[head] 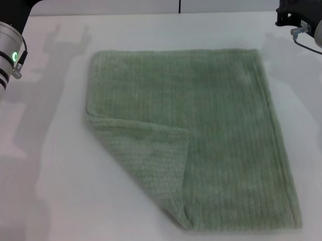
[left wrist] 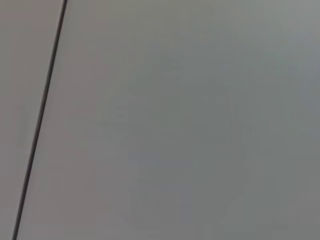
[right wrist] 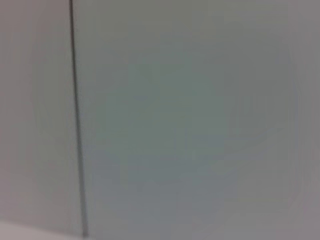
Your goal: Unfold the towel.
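Bench: I see a white flat bench carrying the cloth.
Towel: sage-green ribbed terry towel lies mid-bench, near-left corner folded over itself.
Left end effector: out of my view; arm at far left.
Right end effector: far right, clear of towel; opening cannot be told.
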`<action>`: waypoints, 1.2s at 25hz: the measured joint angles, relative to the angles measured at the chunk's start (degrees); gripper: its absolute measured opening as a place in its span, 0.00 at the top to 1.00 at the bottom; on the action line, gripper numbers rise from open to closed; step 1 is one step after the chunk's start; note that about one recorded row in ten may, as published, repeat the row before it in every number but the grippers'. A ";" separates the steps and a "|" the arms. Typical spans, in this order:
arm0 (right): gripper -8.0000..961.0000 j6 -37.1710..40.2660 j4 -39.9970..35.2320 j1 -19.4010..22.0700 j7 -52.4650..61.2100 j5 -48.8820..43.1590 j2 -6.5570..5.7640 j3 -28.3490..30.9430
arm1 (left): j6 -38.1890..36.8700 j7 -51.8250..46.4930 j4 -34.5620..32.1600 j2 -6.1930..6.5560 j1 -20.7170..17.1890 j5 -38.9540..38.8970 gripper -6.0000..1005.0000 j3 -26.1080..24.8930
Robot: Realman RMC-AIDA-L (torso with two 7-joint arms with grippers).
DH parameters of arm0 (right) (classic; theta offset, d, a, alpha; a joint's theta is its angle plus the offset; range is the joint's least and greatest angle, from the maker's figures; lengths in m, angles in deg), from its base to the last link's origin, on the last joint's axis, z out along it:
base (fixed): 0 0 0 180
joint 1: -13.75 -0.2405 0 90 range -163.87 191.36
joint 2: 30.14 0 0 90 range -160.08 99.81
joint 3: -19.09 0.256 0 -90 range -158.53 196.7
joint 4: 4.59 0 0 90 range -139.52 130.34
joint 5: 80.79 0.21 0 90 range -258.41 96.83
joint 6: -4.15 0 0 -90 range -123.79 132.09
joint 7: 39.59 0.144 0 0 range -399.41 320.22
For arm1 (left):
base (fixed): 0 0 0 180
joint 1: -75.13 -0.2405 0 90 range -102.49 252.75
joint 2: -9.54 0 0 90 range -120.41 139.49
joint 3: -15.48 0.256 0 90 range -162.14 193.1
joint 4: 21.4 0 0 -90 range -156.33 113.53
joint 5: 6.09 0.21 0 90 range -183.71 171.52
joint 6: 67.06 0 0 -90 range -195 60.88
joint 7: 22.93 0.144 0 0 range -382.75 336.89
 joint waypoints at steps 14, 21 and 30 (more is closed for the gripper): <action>0.99 46.16 -10.32 -7.37 0.19 -3.73 -0.35 17.81 | -0.25 -0.10 -0.72 -0.05 0.18 -0.07 0.22 -0.13; 0.99 57.79 -6.99 -14.46 0.19 -11.37 -0.81 20.29 | -0.41 -0.17 -0.86 -0.07 0.45 -0.06 0.22 -0.06; 0.99 61.63 4.40 -23.43 -0.93 -14.01 -2.90 20.62 | -0.46 -0.55 -1.29 -0.07 0.60 -0.07 0.22 -0.12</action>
